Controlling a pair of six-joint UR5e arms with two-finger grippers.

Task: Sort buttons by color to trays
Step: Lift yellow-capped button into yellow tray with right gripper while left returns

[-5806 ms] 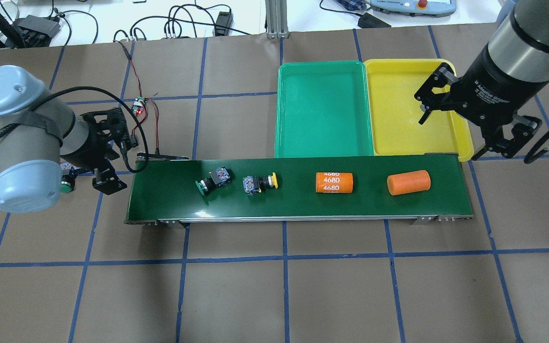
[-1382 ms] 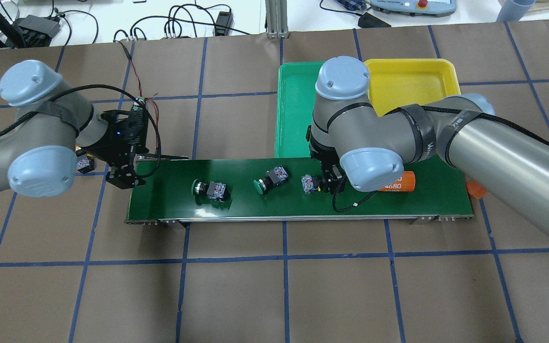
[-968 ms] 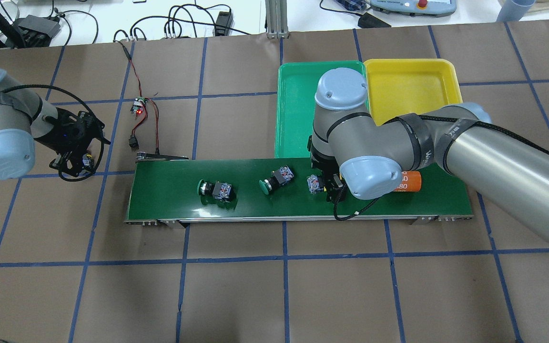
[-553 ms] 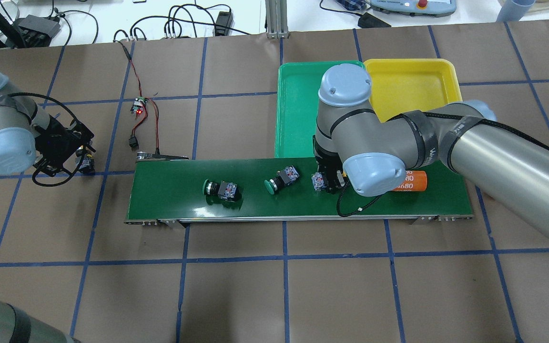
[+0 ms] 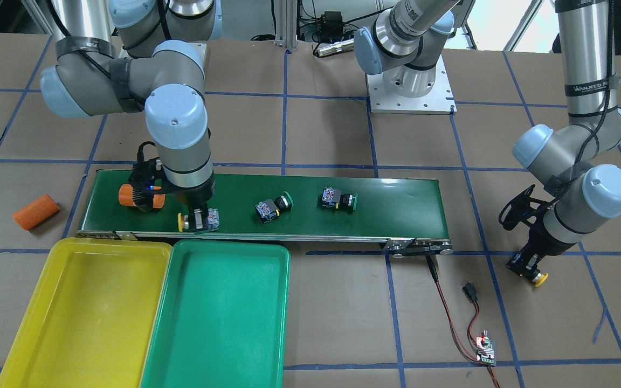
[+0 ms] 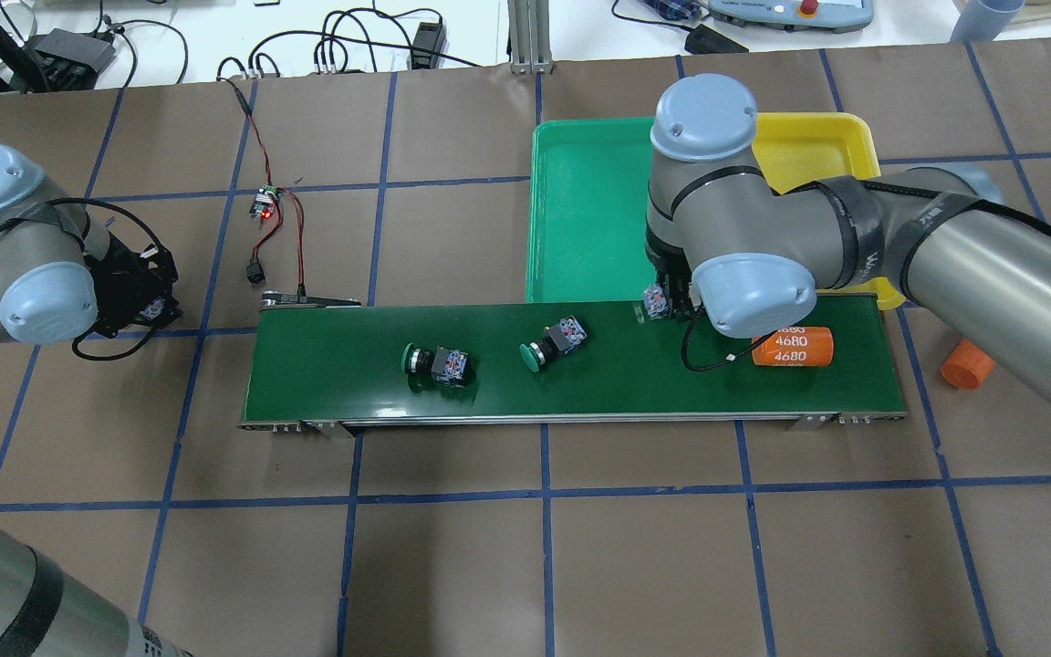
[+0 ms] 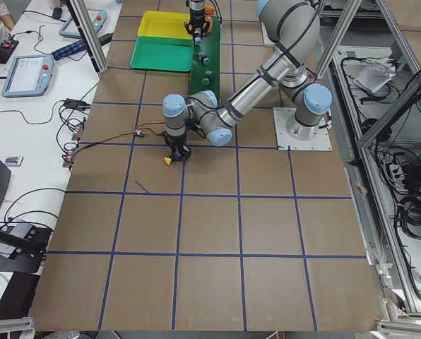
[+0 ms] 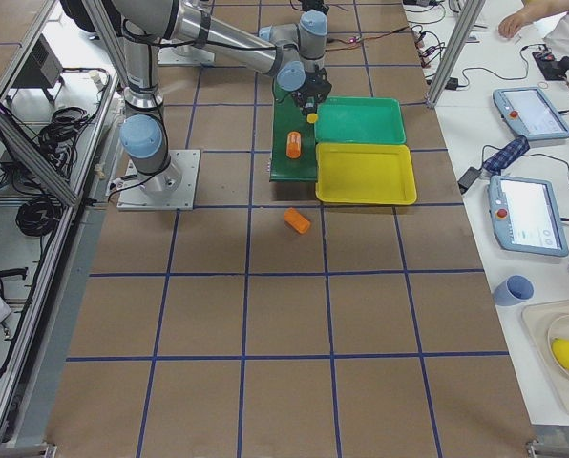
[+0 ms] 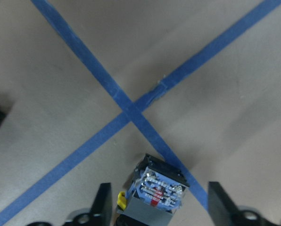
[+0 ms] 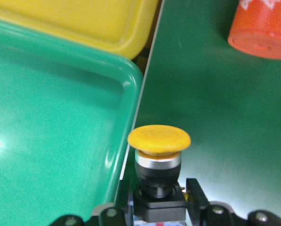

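My right gripper (image 5: 198,220) is shut on a yellow button (image 10: 159,140), held over the belt's edge beside the corner of the green tray (image 10: 46,117). The yellow tray (image 6: 817,137) stands next to the green tray (image 6: 580,219). Two green buttons (image 6: 434,362) (image 6: 555,342) lie on the belt. Off the belt's other end, my left gripper (image 9: 157,207) is open and straddles another yellow button (image 9: 157,190) lying on the table, with a gap on each side. That button's cap (image 5: 540,278) shows in the front view.
The dark green conveyor belt (image 6: 334,365) runs in front of the trays. An orange cylinder marked 4680 (image 6: 792,347) lies near its right end. A plain orange cylinder (image 6: 968,363) lies on the table past that end. Wires and a small board (image 6: 263,205) lie behind the belt's left end.
My right gripper took the yellow button off the belt and carried it toward the trays. The green buttons and cylinders rode rightward; one cylinder dropped off. My left arm left the belt for the table button.
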